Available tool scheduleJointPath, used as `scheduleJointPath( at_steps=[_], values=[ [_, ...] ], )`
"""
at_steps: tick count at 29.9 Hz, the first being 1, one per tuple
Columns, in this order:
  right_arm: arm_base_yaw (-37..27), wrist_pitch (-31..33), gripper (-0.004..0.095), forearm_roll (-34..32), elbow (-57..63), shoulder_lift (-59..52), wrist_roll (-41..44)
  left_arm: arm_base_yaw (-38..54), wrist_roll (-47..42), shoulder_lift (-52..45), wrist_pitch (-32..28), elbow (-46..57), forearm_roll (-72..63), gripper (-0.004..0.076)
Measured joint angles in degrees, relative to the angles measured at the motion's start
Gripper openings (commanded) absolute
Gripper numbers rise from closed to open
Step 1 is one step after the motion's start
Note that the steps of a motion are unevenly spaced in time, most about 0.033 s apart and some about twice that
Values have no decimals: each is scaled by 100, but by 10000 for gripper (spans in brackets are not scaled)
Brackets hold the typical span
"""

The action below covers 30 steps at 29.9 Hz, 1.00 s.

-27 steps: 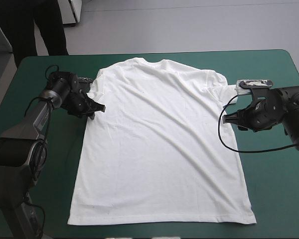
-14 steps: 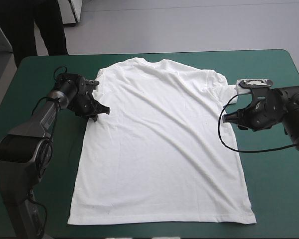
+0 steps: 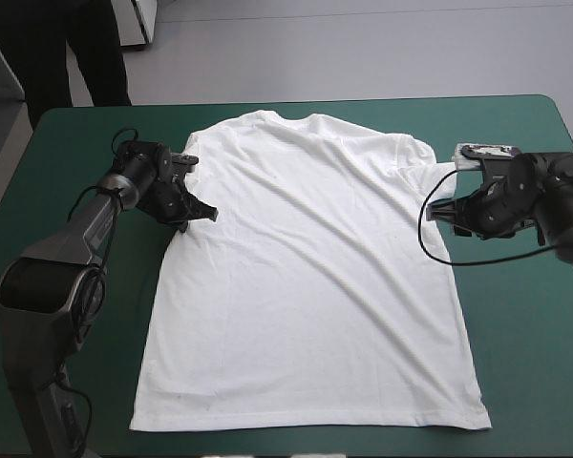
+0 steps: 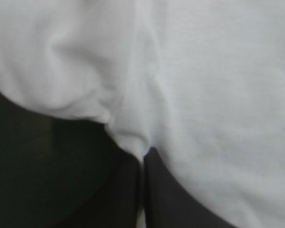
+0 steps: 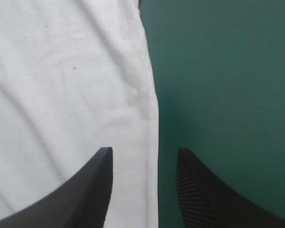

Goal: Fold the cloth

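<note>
High view: the T-shirt (image 3: 306, 277) lies spread flat at mid-table on the teal-green cover (image 3: 525, 363), collar far. The left gripper (image 3: 206, 214) pinches its left edge under the sleeve; the right gripper (image 3: 441, 210), fingers apart, straddles the right edge. Light, limp fabric, probably best taken by its edges.

The T-shirt (image 3: 306, 277) is plain white, the table cover (image 3: 516, 363) solid teal-green, and the fingers (image 5: 92, 190) black.

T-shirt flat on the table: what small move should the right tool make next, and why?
Probably lower the open right tool to the T-shirt: its side edge lies between the open fingers, one over cloth, one over the teal-green cover, while the left tool is shut on the other side.
</note>
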Motion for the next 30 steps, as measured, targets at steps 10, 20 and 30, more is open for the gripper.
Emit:
scheduleJointPath(
  at_steps=[10, 20, 30],
  values=[
    [-108, 192, 541, 155, -1548, 1727, -135, 0, 0, 0, 5, 0, -31, -22],
    [-108, 235, 541, 281, -1982, 2797, -139, 0, 14, 0, 0, 0, -41, -22],
    [30, 28, 523, 216, -2030, 3151, -162, 0, 39, 0, -67, 0, -121, -22]
  ],
)
